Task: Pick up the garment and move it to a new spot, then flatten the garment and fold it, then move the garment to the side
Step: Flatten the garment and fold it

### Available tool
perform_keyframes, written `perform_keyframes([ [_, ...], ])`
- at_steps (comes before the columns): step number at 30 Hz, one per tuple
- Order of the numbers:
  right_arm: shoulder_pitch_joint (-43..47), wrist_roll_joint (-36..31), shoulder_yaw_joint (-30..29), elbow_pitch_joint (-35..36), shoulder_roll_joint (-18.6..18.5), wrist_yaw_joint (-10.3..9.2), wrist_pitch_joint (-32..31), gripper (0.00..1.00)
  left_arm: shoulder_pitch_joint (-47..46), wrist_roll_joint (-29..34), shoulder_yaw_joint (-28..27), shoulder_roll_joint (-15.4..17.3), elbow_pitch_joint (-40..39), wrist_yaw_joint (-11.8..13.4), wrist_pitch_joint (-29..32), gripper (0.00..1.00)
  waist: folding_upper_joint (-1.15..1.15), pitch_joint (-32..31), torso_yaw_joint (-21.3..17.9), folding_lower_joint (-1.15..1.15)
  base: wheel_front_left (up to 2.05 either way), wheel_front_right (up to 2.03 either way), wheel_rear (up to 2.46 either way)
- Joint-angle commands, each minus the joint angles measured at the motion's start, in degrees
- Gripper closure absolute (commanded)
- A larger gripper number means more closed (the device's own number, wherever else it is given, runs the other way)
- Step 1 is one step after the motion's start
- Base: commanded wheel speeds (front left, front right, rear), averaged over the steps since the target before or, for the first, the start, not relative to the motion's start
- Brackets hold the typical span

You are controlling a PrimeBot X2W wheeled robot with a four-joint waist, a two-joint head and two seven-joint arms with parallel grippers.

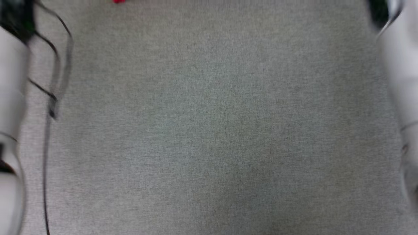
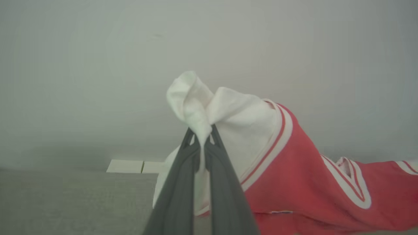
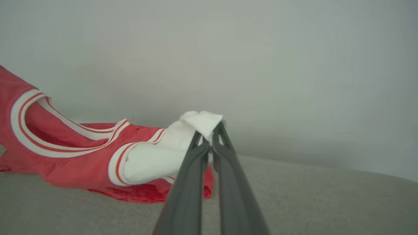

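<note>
Two grippers hold the garment (image 2: 294, 169) by its sleeves: the left gripper (image 2: 201, 134) is clamped tight on one bunched white sleeve (image 2: 235, 117), the right gripper (image 3: 209, 131) likewise on the other sleeve (image 3: 153, 160). Its red, stripe-trimmed body hangs above the grey cloth surface (image 1: 209, 130), at the far side.

We count 1 red jersey garment (image 2: 294, 156) of soft cloth w/ red-white striped trim. It has 2 white short sleeves: 1 sleeve (image 2: 241, 130) in left wrist view, 1 sleeve (image 3: 153, 160) in right wrist view. Grippers: 2, i.e. left gripper (image 2: 201, 130) and right gripper (image 3: 209, 129), each w/ 2 long dark grey fingers (image 2: 176, 195), so 4 total. Pale blurred forearms in head view: 2, left forearm (image 1: 9, 98) and right forearm (image 1: 401, 81). Grey woven cloth surface (image 1: 209, 130): 1. Pale flat rectangular blocks (image 2: 125, 166): 2, side by side. Thin black cables (image 1: 54, 52): approx 2-3, too blurred to count exactly.
</note>
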State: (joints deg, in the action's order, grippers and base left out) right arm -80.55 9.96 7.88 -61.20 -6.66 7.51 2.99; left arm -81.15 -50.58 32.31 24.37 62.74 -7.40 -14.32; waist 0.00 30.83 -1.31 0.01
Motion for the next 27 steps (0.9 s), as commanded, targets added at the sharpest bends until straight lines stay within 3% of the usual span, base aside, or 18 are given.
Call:
perform_keyframes([
  [1,2.49,1.36,0.51,-0.31,0.18,-0.04,0.45,1.0,2.87,-0.63,0.24,-0.34,-0.58,-0.1,-0.37,1.0,0.0,-2.07,0.21,-0.01,0.0,0.0,0.0],
  [8,19.07,9.57,6.27,1.64,-0.99,-0.04,1.73,1.0,21.3,-3.49,1.14,-0.66,-5.3,-0.13,-0.87,1.0,0.0,-9.77,0.41,-0.01,0.0,0.0,0.0],
  [11,26.37,12.82,8.4,3.7,-2.13,-0.04,2.02,1.0,28.45,-3.32,-0.94,0.05,-8.49,-0.13,-0.95,1.0,0.0,-13.19,0.35,-0.01,0.0,0.0,0.0],
  [15,38.31,18.3,10.58,8.42,-4.64,-0.04,2.52,1.0,42.27,-1.86,-5.24,-0.33,-15.32,1.89,-0.91,1.0,0.0,-19.35,0.59,-0.01,0.0,0.0,0.0],
  [17,46.65,21.23,10.85,13.07,-6.98,-0.04,1.52,1.0,52.78,-0.41,-8.49,-0.16,-21.82,4.16,-0.91,1.0,0.0,-23.38,0.58,-0.01,0.0,0.0,0.0],
  [22,57.0,22.34,9.04,20.3,-9.41,-0.04,-0.3,1.0,65.69,0.52,-11.31,0.58,-31.08,8.19,-0.92,1.0,0.0,-27.73,0.53,-0.01,0.0,0.0,0.0],
  [27,69.78,21.24,3.25,29.43,-10.54,-0.04,-3.42,1.0,77.5,0.24,-11.11,2.31,-41.41,12.89,0.17,1.0,0.0,-31.26,1.34,-0.01,0.0,0.0,0.0],
])
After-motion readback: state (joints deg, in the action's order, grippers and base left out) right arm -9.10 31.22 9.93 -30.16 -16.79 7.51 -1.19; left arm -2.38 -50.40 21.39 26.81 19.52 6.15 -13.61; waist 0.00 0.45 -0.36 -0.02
